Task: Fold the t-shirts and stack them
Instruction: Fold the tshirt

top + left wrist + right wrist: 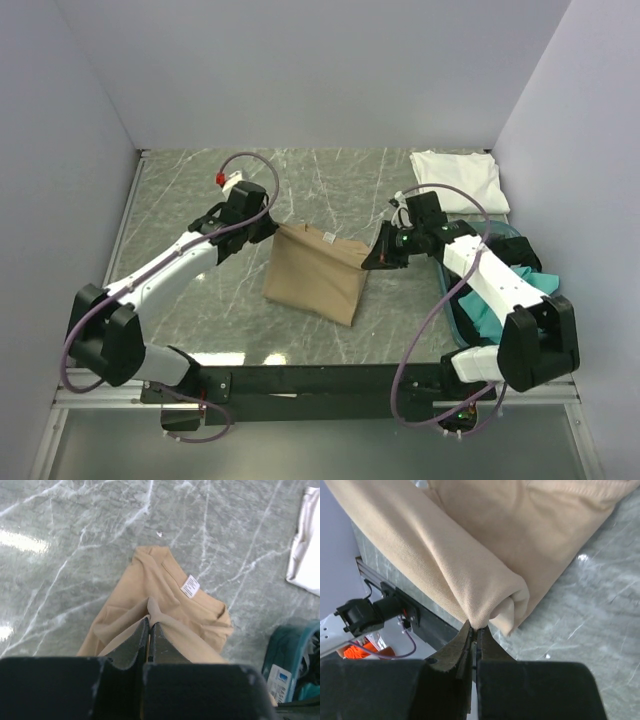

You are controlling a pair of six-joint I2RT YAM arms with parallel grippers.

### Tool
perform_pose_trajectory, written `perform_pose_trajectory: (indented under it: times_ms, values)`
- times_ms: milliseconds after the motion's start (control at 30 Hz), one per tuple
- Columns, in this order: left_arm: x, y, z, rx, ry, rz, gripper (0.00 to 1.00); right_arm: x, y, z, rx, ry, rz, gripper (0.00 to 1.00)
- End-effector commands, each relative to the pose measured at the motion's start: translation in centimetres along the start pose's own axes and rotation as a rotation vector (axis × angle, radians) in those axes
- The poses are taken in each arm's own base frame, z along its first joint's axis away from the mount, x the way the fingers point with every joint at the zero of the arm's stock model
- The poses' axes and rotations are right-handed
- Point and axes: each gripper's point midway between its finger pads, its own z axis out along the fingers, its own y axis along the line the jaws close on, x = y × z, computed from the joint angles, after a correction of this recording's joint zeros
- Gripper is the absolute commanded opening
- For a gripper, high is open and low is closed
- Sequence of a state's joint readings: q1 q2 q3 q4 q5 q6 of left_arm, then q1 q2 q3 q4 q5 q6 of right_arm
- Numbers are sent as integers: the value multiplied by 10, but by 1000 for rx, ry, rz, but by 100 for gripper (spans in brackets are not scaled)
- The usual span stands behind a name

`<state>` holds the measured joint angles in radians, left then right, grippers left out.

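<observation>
The tan t-shirt (315, 272) hangs in a fold between my two grippers over the middle of the marble table, its lower edge resting on the surface. My left gripper (272, 226) is shut on its upper left corner; in the left wrist view (150, 621) the cloth (170, 592) is pinched between the jaws, with a white label showing. My right gripper (374, 256) is shut on the upper right corner; the right wrist view (474, 628) shows a bunched fold (470, 565) held. A folded white t-shirt (458, 178) lies at the back right. A teal t-shirt (500, 300) lies in the basket.
A shallow teal plastic basket (503, 229) stands at the right under my right arm, also seen in the left wrist view (287, 650). White walls close in the table on the left, back and right. A black rail (320, 380) runs along the near edge.
</observation>
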<state>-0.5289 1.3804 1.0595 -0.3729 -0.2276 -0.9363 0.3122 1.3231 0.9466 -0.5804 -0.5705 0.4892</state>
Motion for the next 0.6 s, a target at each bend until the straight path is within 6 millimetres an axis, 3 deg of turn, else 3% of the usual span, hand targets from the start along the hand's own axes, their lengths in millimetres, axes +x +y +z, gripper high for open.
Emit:
perform_pose_trajectory:
  times_ms: [0, 167, 300, 567]
  values:
    - [-38, -14, 13, 27, -98, -9, 1, -22, -2, 1, -2, -30, -26, 0]
    - [-41, -8, 36, -6, -70, -9, 1, -40, -7, 12, -26, -51, -5, 0]
    - [-31, -5, 58, -20, -19, 16, 1, -50, -18, 21, -13, -53, 36, 0]
    - [-15, -8, 91, -22, 68, 54, 1, -51, -34, 34, 26, -49, 82, 0]
